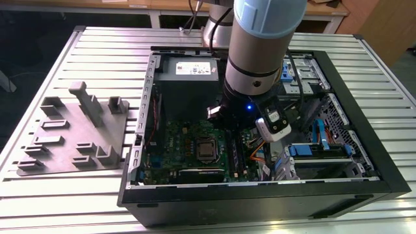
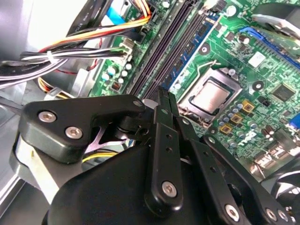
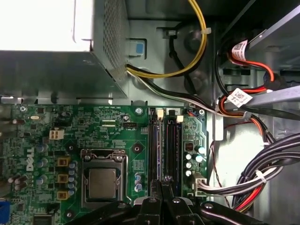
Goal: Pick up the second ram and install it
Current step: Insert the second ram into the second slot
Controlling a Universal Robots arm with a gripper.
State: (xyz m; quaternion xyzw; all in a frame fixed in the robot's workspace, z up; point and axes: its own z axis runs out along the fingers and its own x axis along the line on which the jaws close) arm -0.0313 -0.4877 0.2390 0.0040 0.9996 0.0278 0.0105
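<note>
The second ram [image 2: 190, 58] is a slim blue-green stick with black chips, standing on edge along the long black slots [image 3: 172, 150] of the green motherboard [image 3: 117, 126]. In the first wrist view the second ram [image 3: 162, 150] shows as a thin grey strip. My gripper [image 2: 166, 93] is low inside the open computer case. Its black fingers are pinched together on the stick's top edge near its middle, and the stick's near half is hidden under them. In the first wrist view the gripper [image 3: 164, 180] sits beside the processor socket [image 3: 102, 183]. The arm [image 1: 260, 63] reaches down into the case.
A silver power supply [image 3: 47, 47] fills the case's far left corner. Bundled cables [image 3: 253, 178] run close beside the slots, with drive bays [image 1: 318, 146] at the exterior view's right. A grey holder fixture [image 1: 71, 131] lies on the ribbed metal table [image 1: 104, 48]. The black case wall [image 1: 260, 195] rings the work area.
</note>
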